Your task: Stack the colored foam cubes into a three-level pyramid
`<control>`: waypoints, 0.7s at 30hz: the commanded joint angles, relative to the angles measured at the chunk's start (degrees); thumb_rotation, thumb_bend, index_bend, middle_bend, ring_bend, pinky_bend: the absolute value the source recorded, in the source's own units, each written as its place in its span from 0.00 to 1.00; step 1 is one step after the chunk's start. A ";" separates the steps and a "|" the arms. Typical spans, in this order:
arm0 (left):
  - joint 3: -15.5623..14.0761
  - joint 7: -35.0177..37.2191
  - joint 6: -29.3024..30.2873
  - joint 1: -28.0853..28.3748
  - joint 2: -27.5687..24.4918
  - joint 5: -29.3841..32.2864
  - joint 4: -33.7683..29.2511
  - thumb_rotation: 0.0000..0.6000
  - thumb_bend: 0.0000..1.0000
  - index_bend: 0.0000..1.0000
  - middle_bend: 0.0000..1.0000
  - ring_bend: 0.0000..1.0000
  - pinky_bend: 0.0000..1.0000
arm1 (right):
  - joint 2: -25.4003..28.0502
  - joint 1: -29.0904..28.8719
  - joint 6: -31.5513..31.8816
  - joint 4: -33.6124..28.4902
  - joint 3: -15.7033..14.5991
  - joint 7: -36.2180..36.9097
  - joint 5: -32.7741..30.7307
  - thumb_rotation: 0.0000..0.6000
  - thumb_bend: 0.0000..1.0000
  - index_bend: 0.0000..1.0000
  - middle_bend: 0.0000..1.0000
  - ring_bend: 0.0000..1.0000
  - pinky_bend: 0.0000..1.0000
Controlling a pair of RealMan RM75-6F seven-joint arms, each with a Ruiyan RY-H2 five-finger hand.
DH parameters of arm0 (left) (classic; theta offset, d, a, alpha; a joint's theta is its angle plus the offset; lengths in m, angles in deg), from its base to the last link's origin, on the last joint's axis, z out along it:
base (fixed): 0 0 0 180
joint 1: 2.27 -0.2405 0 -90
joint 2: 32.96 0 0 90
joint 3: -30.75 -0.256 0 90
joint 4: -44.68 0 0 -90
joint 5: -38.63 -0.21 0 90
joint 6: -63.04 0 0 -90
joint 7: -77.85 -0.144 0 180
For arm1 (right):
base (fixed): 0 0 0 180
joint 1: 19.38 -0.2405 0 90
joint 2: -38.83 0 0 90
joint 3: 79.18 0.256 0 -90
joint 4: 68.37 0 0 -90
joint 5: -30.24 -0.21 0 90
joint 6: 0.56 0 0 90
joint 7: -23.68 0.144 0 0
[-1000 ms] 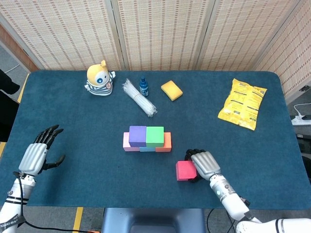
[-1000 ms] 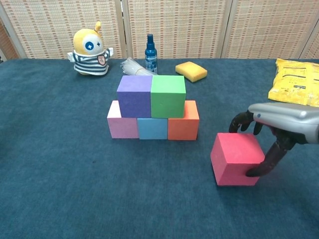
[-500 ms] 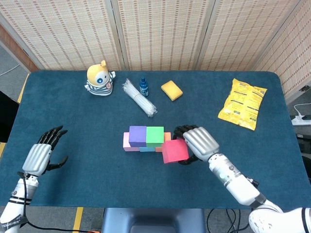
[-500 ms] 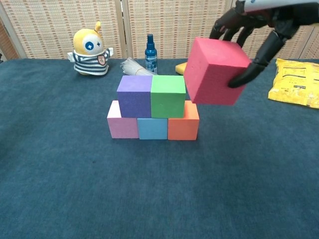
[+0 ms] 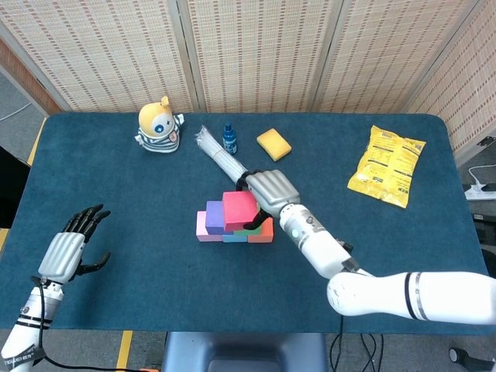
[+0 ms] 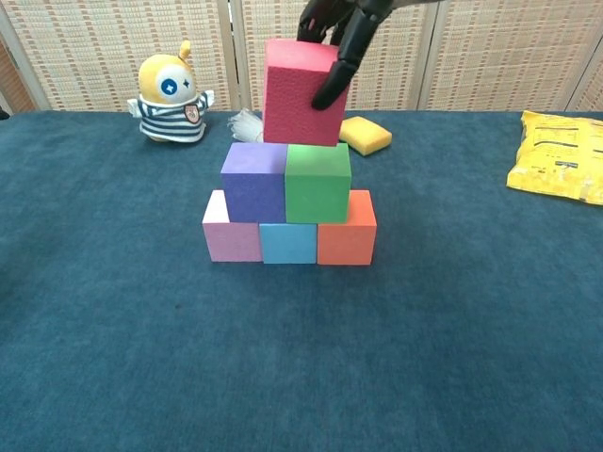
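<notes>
A red cube (image 6: 301, 91) (image 5: 239, 207) is held by my right hand (image 5: 270, 188) (image 6: 341, 33) over the seam between the purple cube (image 6: 252, 183) and the green cube (image 6: 317, 182). Its underside is a little above their tops. Those two sit on a row of pink (image 6: 229, 234), blue (image 6: 288, 243) and orange (image 6: 347, 236) cubes. My left hand (image 5: 68, 249) hovers open over the table's near left, far from the stack.
Along the far side stand a yellow plush toy (image 5: 159, 125), a bundle of clear straws (image 5: 222, 156), a small blue bottle (image 5: 229, 139) and a yellow sponge (image 5: 273, 144). A yellow snack bag (image 5: 387, 164) lies at the right on the blue table (image 5: 116, 194).
My right hand lifted the red cube from the table at the near right and carried it left over the stack's top. The left hand barely shifted.
</notes>
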State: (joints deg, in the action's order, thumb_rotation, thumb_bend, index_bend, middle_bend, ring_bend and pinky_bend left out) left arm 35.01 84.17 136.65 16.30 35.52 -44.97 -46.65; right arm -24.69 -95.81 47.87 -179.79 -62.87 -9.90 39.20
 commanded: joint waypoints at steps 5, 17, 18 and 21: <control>0.14 0.45 0.07 0.07 0.48 -0.06 0.63 1.00 0.33 0.11 0.02 0.00 0.09 | -6.09 -7.29 -0.07 7.50 -2.04 -4.04 -9.30 1.00 0.26 0.57 0.34 0.33 0.39; -0.18 0.20 0.28 0.10 1.25 -0.73 1.50 1.00 0.33 0.11 0.02 0.00 0.09 | -9.18 -10.77 2.63 10.31 -3.45 -6.45 -13.90 1.00 0.26 0.56 0.34 0.33 0.39; -0.19 0.27 0.28 0.11 1.30 -0.76 1.58 1.00 0.33 0.11 0.02 0.00 0.09 | -9.28 -10.94 2.87 10.26 -3.48 -6.67 -14.18 1.00 0.26 0.55 0.34 0.33 0.39; -0.26 0.53 0.18 0.15 1.40 -0.83 1.76 1.00 0.33 0.11 0.02 0.00 0.09 | -9.75 -11.50 3.96 10.27 -3.44 -7.40 -15.15 1.00 0.26 0.55 0.34 0.33 0.39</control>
State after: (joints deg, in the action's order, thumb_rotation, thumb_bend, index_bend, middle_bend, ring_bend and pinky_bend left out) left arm 34.76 84.70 136.85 16.44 36.91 -45.79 -44.90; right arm -34.26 -107.12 51.60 -169.53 -66.32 -17.08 24.23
